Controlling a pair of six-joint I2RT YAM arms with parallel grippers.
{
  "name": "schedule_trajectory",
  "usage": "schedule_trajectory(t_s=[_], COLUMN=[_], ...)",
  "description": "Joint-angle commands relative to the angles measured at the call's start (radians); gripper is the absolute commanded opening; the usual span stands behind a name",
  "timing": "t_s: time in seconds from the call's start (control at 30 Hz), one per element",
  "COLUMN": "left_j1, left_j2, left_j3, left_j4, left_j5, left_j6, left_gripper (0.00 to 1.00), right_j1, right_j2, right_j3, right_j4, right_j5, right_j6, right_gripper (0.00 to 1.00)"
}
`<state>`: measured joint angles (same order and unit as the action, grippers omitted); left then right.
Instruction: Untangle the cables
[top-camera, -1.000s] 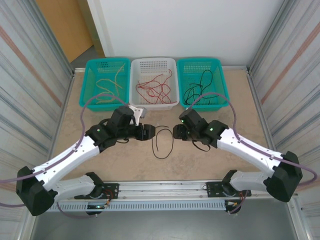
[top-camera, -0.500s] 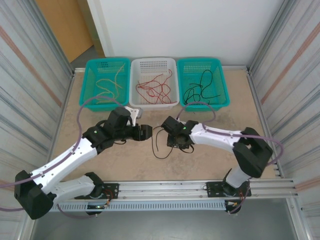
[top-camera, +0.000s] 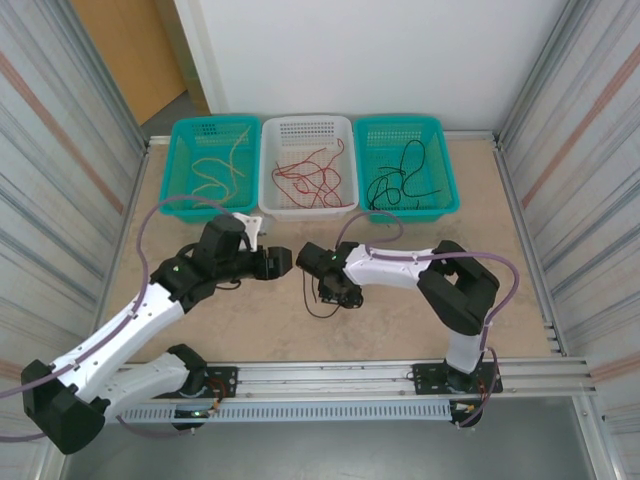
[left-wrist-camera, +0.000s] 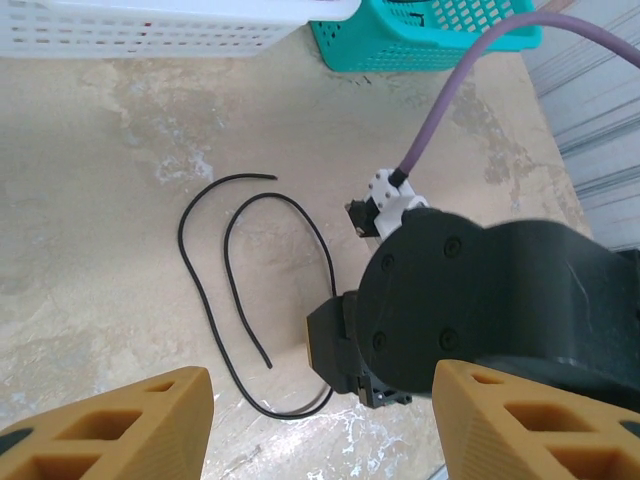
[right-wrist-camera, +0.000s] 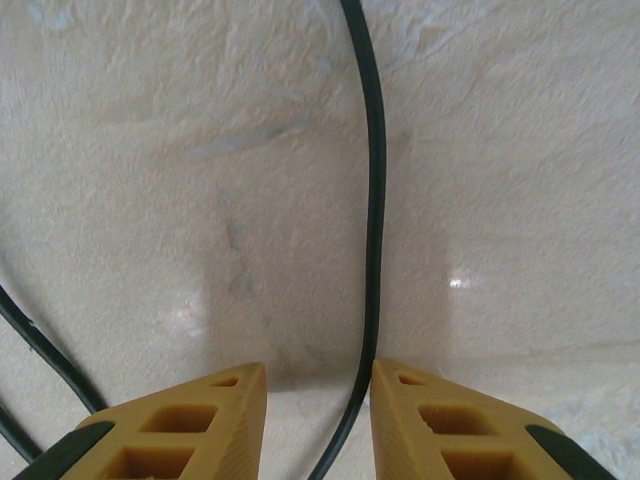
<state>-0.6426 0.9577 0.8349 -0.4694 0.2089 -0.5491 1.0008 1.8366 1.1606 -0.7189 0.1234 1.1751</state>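
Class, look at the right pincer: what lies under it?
A black cable on the table, running between the right pincer's fingers. From above, the pincer covers that stretch of cable.

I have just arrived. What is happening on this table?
Two robot arms are sorting thin cables. Tan cables, red cables and black cables already lie in three baskets at the far edge. One loose black cable lies on the table. The right gripper is down over it, a strand between its open fingers, not yet pinched. The left gripper hovers open nearby, holding nothing.
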Motion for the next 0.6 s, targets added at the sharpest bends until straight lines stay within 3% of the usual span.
schedule_trajectory(t_s=[0.0,0.1,0.27,0.57], left_j1=[0.008,0.014,0.021,0.024], left_j2=[-0.021,-0.022,-0.025,-0.031], left_j3=[-0.016,-0.019,-0.02,-0.024], left_j4=[-0.012,-0.01,-0.015,0.012], left_j5=[0.009,0.016,0.021,0.06], left_j6=[0.017,0.016,0.021,0.005], left_gripper=[0.61,0.61,0.61,0.61], right_j1=[0.0,-0.012,-0.013,0.034], right_j2=[0.017,0.016,-0.012,-0.315], right_j3=[0.002,-0.017,-0.024,-0.07], right_j4=[-0.057,-0.032,-0.028,0.07], right_j5=[0.009,-0.009,0.01,0.212], right_j6=[0.057,0.057,0.054,-0.072], right_gripper=[0.3,0.22,0.01,0.0])
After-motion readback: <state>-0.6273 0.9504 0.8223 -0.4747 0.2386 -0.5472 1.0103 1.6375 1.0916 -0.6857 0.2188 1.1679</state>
